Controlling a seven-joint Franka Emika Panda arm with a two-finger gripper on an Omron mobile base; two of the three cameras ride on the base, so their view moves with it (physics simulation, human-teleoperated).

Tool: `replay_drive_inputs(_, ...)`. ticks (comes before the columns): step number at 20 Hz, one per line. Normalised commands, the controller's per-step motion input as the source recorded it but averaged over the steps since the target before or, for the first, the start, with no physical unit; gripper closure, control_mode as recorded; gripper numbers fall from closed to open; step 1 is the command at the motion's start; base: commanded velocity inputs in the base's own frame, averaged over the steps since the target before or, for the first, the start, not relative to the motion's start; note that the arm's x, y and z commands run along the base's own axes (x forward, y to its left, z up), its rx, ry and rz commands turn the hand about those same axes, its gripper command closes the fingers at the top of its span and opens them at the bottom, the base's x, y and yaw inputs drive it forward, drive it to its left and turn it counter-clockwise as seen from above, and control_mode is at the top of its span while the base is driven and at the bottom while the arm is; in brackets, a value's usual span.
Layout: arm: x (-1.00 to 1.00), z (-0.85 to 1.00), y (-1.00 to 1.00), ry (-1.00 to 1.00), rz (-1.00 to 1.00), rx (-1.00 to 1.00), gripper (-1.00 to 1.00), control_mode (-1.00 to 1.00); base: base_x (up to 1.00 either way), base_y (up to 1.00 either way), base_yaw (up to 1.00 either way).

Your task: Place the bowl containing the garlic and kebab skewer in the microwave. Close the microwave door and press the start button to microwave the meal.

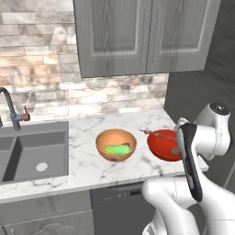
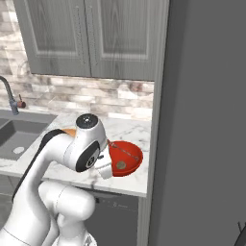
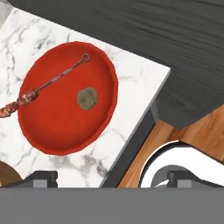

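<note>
The hand (image 3: 109, 177) hovers wide open and empty above the glossy red shallow bowl (image 3: 52, 127), which holds a brownish-grey garlic lump (image 3: 87, 98) and a thin kebab skewer (image 3: 48, 84) on the white marble surface (image 3: 131, 83).

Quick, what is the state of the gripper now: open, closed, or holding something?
Gripper: open, fingers spread wide, holding nothing, above the red bowl.

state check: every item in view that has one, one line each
red bowl: upright on the counter near its edge, not gripped
garlic: lying inside the red bowl
kebab skewer: lying across the red bowl, meat end over the rim
orange bowl: upright on the counter, green item inside
gripper: open, above the red bowl
upper cabinet doors: shut
faucet: no water running
</note>
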Motion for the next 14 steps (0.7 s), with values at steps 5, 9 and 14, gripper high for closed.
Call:
replay_drive_inputs(5,0.0,-0.4,-0.16,0.05,-0.09,0.0,-1.0,-1.0,0.0,0.0,0.0)
replay_drive_inputs(9,0.0,-0.44,-0.04,0.01,-0.07,0.0,-1.0,-1.0,0.0,0.0,0.0)
replay_drive_inputs(14,0.01,-0.41,0.0,0.0,-0.03,0.0,-1.0,-1.0,0.0,0.0,0.0)
